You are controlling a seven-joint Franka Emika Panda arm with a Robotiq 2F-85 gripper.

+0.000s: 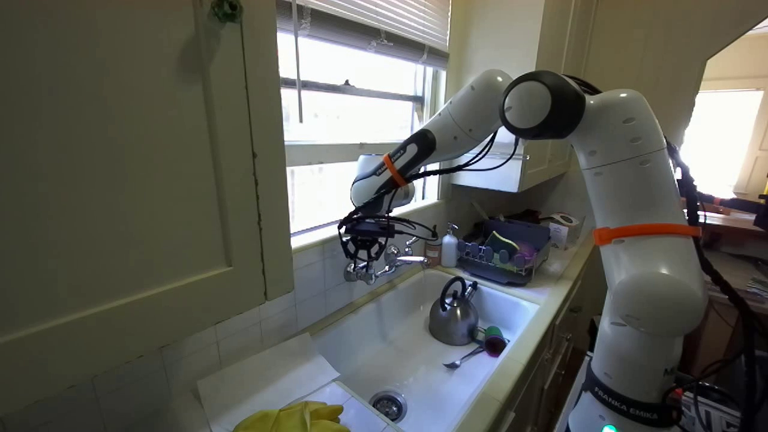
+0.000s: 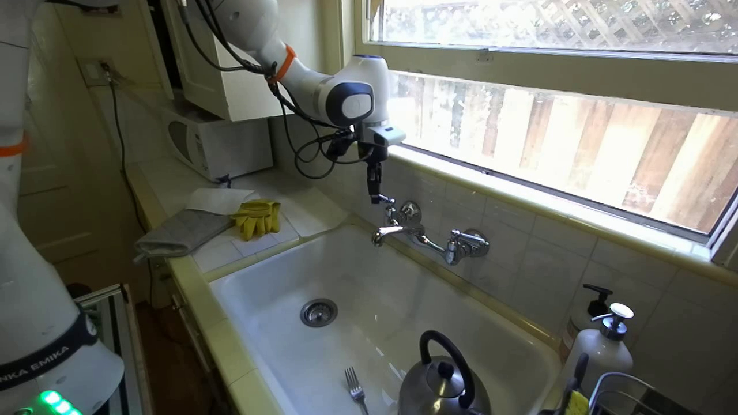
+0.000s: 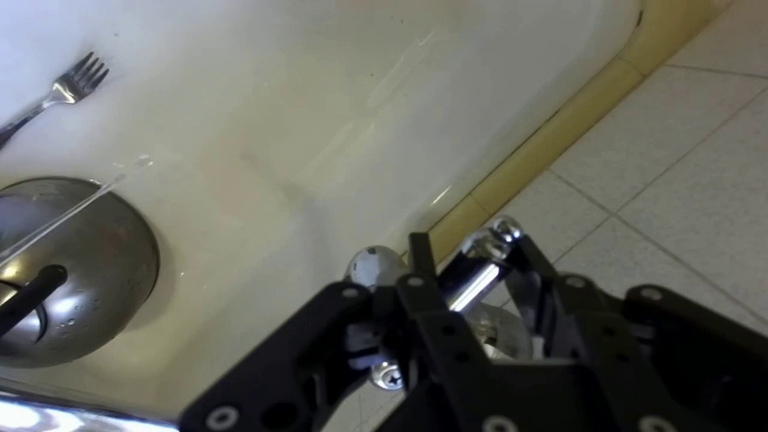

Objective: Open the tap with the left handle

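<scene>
"Two fingers (image 3: pixel 423 258) stand apart: what lies between them?"

"My claw (image 3: pixel 472 243) pinches the left handle (image 3: pixel 479 281), one finger at each side. The handle tops that end of the tap (image 2: pixel 416 231) nearer the yellow gloves (image 2: pixel 256 219), on the tiled wall (image 2: pixel 519 271) above the sink (image 2: pixel 473 311)."

"Which relation governs the coming turn?"

"Its long axis. In the wrist view, the handle lies slantwise in my grip, roughly along the sink's yellow edge (image 3: pixel 558 133), its round tip (image 3: pixel 507 228) pointing away from the kettle (image 3: pixel 108 264). I judge that the turn must swing this tip sideways, not lift it."

"Is the tap open?"

"Perhaps: a thin clear streak (image 3: pixel 72 212) crossing the kettle may be running water."
</scene>
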